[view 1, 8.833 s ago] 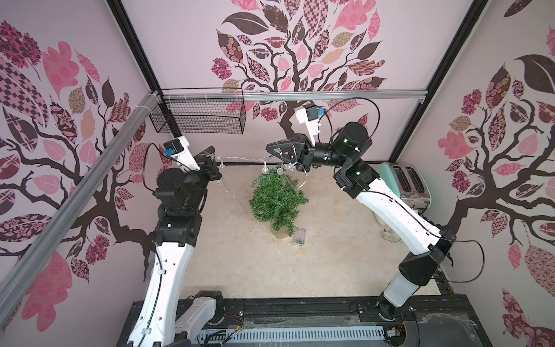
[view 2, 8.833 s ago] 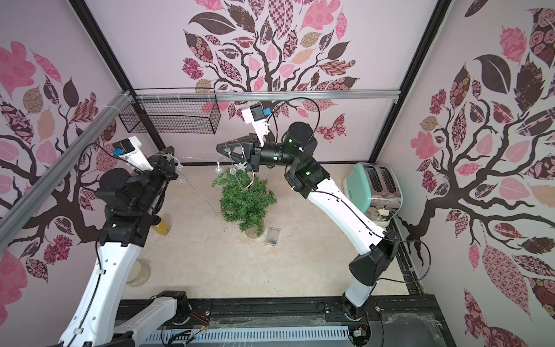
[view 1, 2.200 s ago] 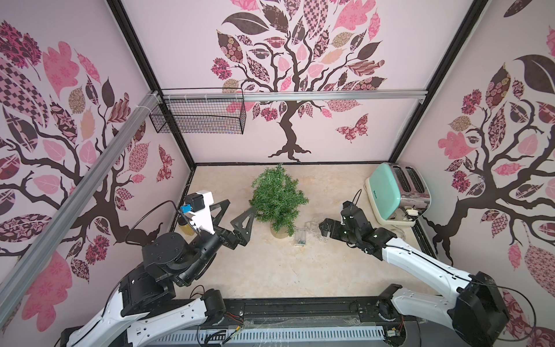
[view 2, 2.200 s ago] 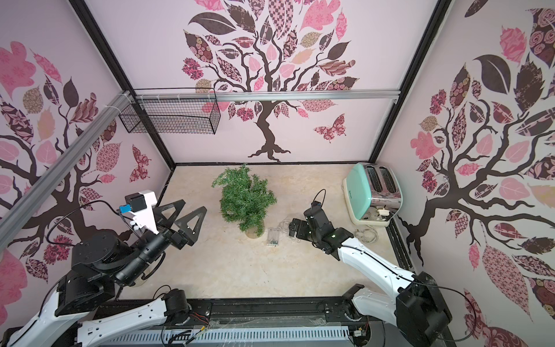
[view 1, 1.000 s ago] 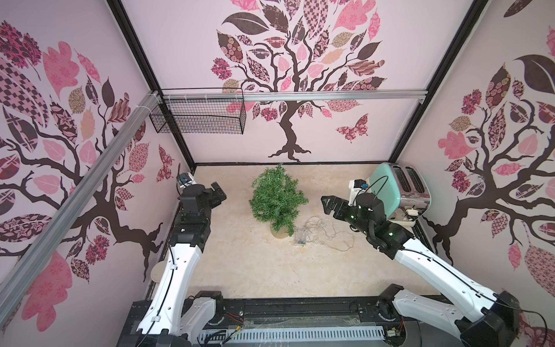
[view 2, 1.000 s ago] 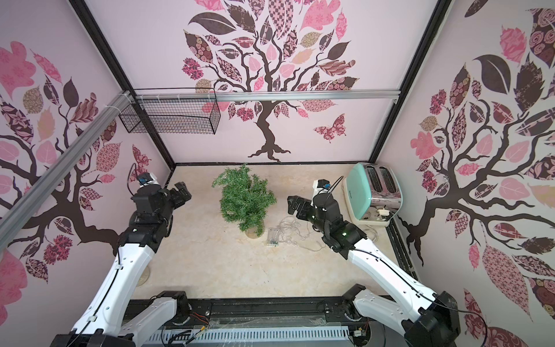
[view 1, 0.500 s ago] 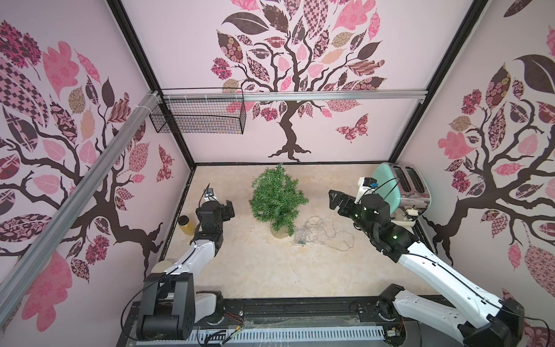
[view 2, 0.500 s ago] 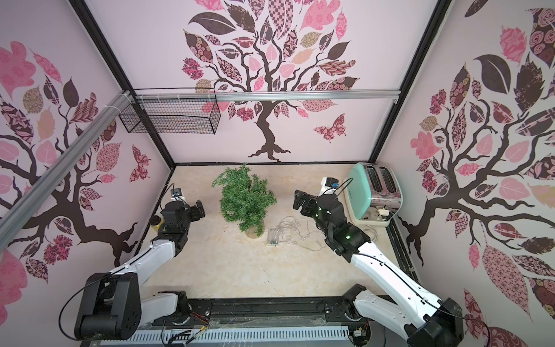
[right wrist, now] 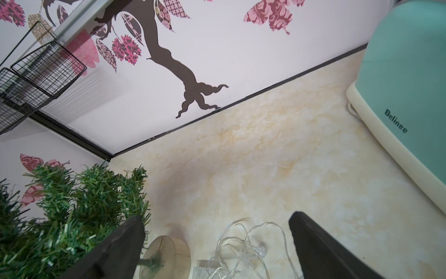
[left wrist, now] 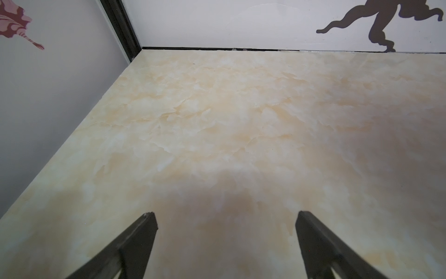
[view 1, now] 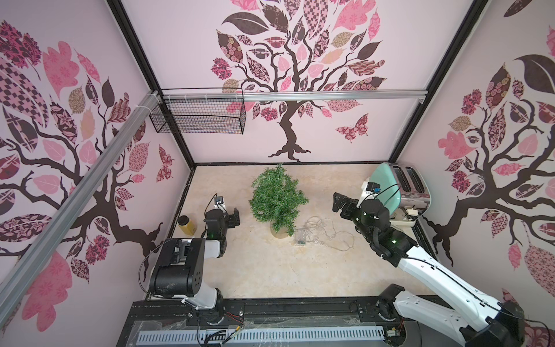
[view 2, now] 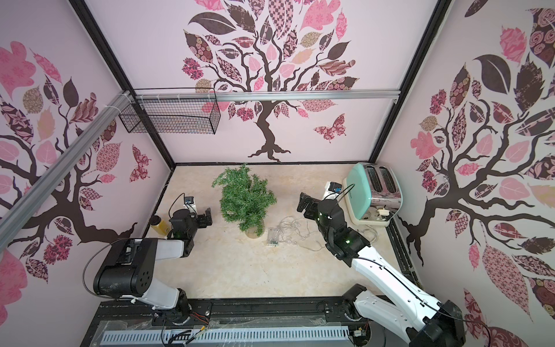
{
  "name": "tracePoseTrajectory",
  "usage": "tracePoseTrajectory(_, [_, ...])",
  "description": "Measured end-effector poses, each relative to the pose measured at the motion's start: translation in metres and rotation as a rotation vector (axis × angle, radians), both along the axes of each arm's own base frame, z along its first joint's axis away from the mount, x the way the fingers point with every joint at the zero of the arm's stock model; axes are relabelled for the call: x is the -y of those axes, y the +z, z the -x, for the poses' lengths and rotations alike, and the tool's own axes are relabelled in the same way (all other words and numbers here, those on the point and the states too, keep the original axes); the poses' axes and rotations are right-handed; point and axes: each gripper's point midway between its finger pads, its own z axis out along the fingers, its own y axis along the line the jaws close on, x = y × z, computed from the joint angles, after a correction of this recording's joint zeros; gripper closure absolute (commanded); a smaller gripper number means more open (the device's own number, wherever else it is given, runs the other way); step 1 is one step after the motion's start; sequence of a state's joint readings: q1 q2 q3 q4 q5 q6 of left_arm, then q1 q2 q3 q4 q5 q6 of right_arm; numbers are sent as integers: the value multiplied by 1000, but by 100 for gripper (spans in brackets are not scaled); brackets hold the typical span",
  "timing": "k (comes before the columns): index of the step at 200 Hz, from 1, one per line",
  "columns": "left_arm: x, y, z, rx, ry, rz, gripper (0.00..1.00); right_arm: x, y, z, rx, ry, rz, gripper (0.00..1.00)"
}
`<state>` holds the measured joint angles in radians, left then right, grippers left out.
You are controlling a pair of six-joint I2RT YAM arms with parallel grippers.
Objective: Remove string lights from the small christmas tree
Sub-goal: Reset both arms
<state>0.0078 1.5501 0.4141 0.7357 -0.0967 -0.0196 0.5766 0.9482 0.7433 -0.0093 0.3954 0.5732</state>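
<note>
Small green artificial conifer (view 1: pixel 277 198) with bushy needle branches and a round tan base, upright at mid-table on the beige marbled tabletop (view 1: pixel 270 270); no wire visible among the branches in both top views. Thin clear-wired string lights (view 1: pixel 318 223) with small clear bulbs, loose in a heap on the table at about 4 o'clock from the tree's base and just beside it. Clear rectangular battery box (view 1: pixel 300 238) at the heap's tree-side edge.

At 9 o'clock from the tree, left gripper (view 1: pixel 235 217), low over bare table, jaws spread wide with nothing between them. At 3 o'clock, right gripper (view 1: pixel 340 204), above the table between the tree and the mint-green toaster (view 1: pixel 387 183), jaws likewise wide and empty. Small yellow jar (view 1: pixel 186 224) at 8 o'clock by the wall, uninvolved.

Judged as the closing step: lights apparently clear of the tree, both arms apart from it. Next, probably only a check for a strand caught at the trunk or base, hard to rule out from here. If free, retreat of both arms without brushing the branches or dragging the wire.
</note>
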Motion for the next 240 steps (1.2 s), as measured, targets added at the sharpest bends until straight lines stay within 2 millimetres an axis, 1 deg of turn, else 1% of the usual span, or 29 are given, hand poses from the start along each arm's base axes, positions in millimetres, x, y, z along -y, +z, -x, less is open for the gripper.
tracePoseTrajectory(13, [-3, 5, -2, 22, 10, 5, 2, 2, -5, -1, 14, -6, 28, 0])
tracePoseTrajectory(29, [-3, 10, -4, 47, 10, 8, 2, 3, -18, -5, 6, -14, 73, 0])
tracePoseTrajectory(65, [-3, 14, -5, 63, 11, 9, 2, -2, -46, -20, 37, 3, 199, 0])
tracePoseTrajectory(79, [-3, 14, -5, 64, 11, 10, 2, -1, -50, -27, 54, 16, 223, 0])
tracePoseTrajectory(92, [-3, 15, -6, 68, 11, 10, 2, 11, -50, -39, 67, 9, 211, 0])
tracePoseTrajectory(100, [-3, 16, -6, 71, 11, 10, 2, 28, -50, -49, 73, -22, 196, 0])
tracePoseTrajectory(111, [-3, 17, -6, 75, 11, 10, 2, 57, -52, -61, 83, -86, 186, 0])
tracePoseTrajectory(121, [-3, 17, -6, 78, 11, 10, 2, 81, -57, -66, 89, -145, 201, 0])
tracePoseTrajectory(128, [-3, 17, -6, 79, 11, 10, 2, 91, -64, -68, 84, -171, 227, 0])
tracePoseTrajectory(154, [-3, 18, -7, 81, 11, 10, 2, 100, -99, -70, 22, -183, 359, 0])
tracePoseTrajectory(170, [-3, 18, -7, 81, 11, 10, 2, 107, -119, -69, -20, -198, 432, 0])
tracePoseTrajectory(196, [-3, 18, -7, 82, 11, 10, 2, 114, -144, -62, -47, -196, 510, 0])
tracePoseTrajectory(211, [-3, 18, -7, 83, 11, 10, 2, 116, -154, -63, -57, -180, 540, 0])
tracePoseTrajectory(240, [-6, 18, -6, 83, 10, 19, 2, 120, -165, -73, -54, -139, 537, 0])
